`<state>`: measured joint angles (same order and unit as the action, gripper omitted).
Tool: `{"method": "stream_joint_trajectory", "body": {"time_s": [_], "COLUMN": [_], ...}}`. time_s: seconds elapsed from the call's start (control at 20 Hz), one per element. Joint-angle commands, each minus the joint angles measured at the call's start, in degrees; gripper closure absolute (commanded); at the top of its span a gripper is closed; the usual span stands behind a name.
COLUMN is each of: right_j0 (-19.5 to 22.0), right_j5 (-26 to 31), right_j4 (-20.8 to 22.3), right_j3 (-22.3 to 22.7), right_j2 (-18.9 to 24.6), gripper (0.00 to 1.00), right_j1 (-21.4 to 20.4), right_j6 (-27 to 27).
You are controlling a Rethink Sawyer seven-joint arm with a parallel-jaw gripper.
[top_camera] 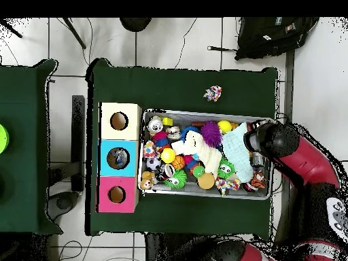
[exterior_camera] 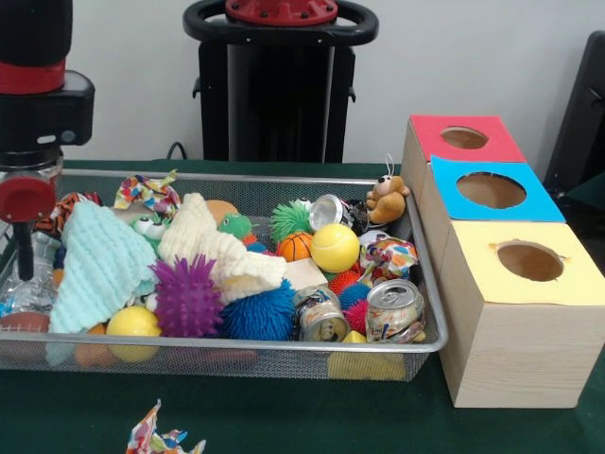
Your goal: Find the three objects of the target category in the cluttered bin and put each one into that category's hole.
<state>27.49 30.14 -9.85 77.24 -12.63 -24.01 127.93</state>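
Note:
The wire mesh bin (exterior_camera: 430, 342) is full of toys, cloths and cans. My gripper (exterior_camera: 19, 267) reaches down into its left end, beside a pale green cloth (exterior_camera: 99, 265). A clear creased bottle (exterior_camera: 26, 288) lies there against the gripper; I cannot tell whether it is held. In the overhead view the arm's head (top_camera: 272, 139) covers the bin's right end (top_camera: 270, 183), with something clear and bottle-like (top_camera: 257, 160) beside it. The other bottles are hidden. The blue-panelled hole (exterior_camera: 492, 190) is the middle one on the wooden box right of the bin; it also shows in the overhead view (top_camera: 117, 158).
Red-panelled (exterior_camera: 463, 138) and yellow-panelled (exterior_camera: 529, 260) holes flank the blue one. Metal cans (exterior_camera: 319, 317) (exterior_camera: 393, 310) lie at the bin's front right, among spiky balls (exterior_camera: 186, 298) and a yellow ball (exterior_camera: 335, 248). A colourful scrap (exterior_camera: 156, 437) lies on the green table in front.

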Motion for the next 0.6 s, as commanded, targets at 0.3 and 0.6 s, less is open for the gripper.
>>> {"method": "stream_joint_trajectory", "body": {"time_s": [0.3, 0.6], "right_j0": [3.45, 4.54], "right_j5": [-0.26, -0.59], "right_j4": [1.31, 3.05], "right_j3": [6.25, 6.72], "right_j2": [9.93, 10.5], "gripper": [0.0, 0.0], "right_j1": [3.75, 4.35], "right_j6": [-0.37, -1.03]}}
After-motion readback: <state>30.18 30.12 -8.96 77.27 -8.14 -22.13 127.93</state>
